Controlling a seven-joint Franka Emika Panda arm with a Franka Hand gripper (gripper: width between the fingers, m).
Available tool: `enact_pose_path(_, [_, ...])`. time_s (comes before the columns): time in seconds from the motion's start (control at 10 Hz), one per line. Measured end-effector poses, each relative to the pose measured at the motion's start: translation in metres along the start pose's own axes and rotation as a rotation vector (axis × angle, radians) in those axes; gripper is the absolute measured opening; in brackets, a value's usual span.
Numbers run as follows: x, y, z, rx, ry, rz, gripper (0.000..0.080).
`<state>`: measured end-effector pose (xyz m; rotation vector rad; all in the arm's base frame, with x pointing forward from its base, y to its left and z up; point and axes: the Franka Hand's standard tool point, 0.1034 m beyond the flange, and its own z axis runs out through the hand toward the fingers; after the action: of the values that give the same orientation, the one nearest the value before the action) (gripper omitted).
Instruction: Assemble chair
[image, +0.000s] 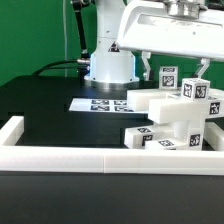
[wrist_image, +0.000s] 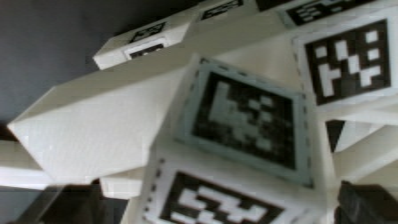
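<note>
Now, table (image: 50, 110): black surface is carrying every part, with the white border rail (image: 70, 155) running along its near edge.
Marker board (image: 100, 103): lying flat near the arm's base.
Chair (image: 170, 125): stacked tagged white blocks are sitting at the exterior view's right, against the rail.
Gripper (image: 178, 66): hanging wide apart over the chair's topmost block (wrist_image: 214, 120), its fingers (image: 148, 66) gripping nothing.
</note>
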<state>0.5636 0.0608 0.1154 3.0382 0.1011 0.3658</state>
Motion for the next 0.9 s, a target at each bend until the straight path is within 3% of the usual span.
enact_pose_path(0.6, [-0.001,-0.003,-0.016,0.029,-0.034,0.011,0.0649])
enact_pose_path(0.9, [-0.008,0.002,-0.015,0.041,-0.228,0.010,0.0649])
